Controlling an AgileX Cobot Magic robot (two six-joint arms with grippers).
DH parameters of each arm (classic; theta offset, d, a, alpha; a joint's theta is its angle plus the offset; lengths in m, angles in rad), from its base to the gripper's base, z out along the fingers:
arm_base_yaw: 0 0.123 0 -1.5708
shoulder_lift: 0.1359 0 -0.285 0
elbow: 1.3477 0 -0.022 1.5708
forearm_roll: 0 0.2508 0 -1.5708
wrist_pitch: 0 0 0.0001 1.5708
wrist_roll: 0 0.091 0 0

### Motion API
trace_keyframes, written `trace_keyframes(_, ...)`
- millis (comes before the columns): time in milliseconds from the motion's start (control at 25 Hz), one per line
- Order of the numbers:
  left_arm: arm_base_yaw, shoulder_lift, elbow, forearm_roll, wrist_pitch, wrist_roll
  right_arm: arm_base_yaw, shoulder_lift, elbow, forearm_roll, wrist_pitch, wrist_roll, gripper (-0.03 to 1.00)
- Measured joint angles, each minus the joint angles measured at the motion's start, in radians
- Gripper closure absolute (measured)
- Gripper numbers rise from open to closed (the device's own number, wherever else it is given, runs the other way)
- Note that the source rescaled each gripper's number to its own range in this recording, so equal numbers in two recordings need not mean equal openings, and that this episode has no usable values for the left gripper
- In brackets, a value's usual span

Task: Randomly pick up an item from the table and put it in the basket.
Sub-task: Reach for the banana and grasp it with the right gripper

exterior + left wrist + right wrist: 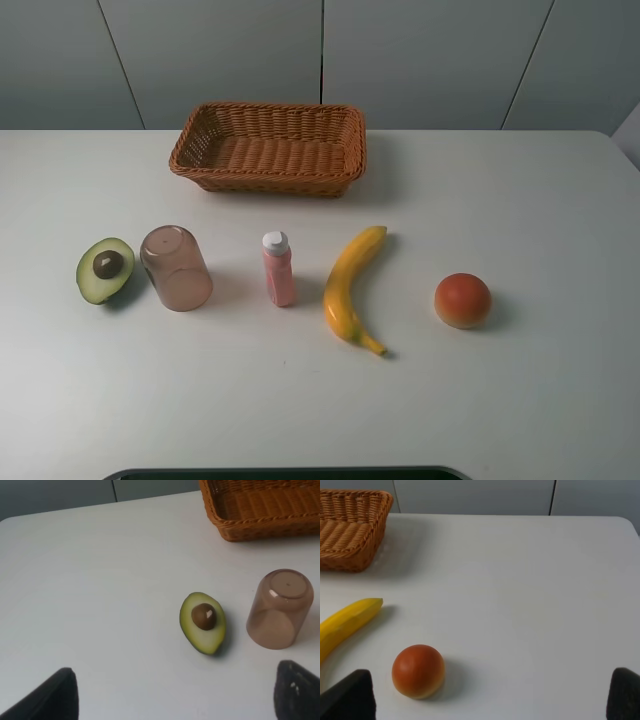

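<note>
The yellow banana (pixel 352 287) lies on the white table (pixel 540 200), right of the middle; part of it shows in the right wrist view (pixel 347 622). The empty wicker basket (pixel 268 147) stands at the back, and shows in the left wrist view (pixel 265 507) and the right wrist view (pixel 349 527). Neither arm shows in the high view. My left gripper (pixel 172 700) is open, held back from the avocado. My right gripper (pixel 487 695) is open, held back from the orange-red fruit. Both are empty, with only the dark fingertips (pixel 52 697) (pixel 350 695) in sight.
In a row with the banana: a halved avocado (pixel 105 269) (pixel 202 622), an upturned brownish cup (pixel 175 267) (pixel 281 608), a pink bottle with a white cap (pixel 278 268) and a round orange-red fruit (pixel 462 300) (pixel 418 671). A dark edge (pixel 285 473) runs along the table's front.
</note>
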Motion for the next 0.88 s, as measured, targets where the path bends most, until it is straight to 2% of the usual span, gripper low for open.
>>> trace_keyframes(880, 0.000, 0.000, 0.000, 0.000, 0.000, 0.000, 0.000, 0.000, 0.000, 0.000, 0.000, 0.000, -0.03)
